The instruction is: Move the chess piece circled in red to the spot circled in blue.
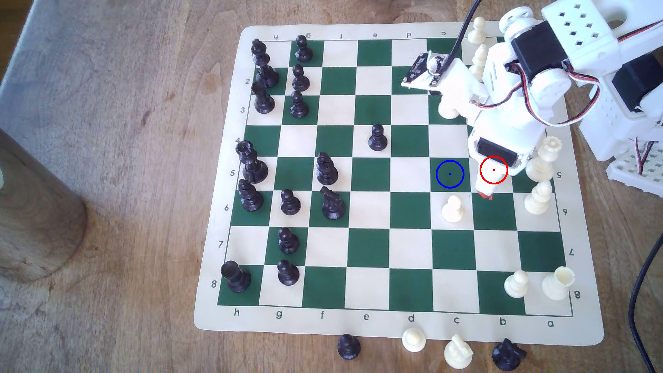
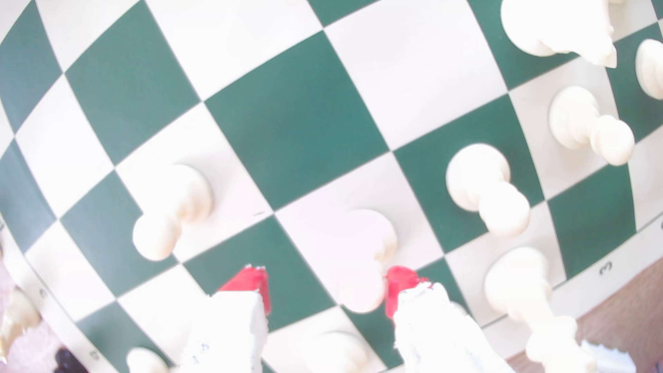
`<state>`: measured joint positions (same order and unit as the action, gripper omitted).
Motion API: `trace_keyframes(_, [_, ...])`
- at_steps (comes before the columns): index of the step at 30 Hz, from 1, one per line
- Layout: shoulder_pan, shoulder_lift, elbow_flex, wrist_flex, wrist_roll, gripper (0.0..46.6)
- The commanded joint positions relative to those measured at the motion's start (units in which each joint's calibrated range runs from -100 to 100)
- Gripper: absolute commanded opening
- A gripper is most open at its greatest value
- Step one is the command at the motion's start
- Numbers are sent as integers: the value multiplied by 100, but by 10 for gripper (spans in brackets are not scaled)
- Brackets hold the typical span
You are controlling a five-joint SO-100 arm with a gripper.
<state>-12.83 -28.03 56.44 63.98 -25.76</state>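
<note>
The gripper is spread around the chess piece, near the board's a-file edge; nothing lifted yet, the spot awaits.

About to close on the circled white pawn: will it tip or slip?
The pawn looks stiff, smooth plastic. Its round head could slip between the red-tipped fingers. Probably light; a one-sided push on the head may tip it.

The white arm bends steeply downward, its red-tipped jaws spread apart, gripping nothing.
</note>
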Motion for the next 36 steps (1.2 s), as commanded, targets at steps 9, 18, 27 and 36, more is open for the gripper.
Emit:
trace_keyframes(9, [169,137,4,-248,63,168])
trace_keyframes(18, [247,129,32,-231,195,2])
trace_keyframes(27, [223,-118,41,-182,190,2])
trace_keyframes(36, [223,-720,-41,64,151,2])
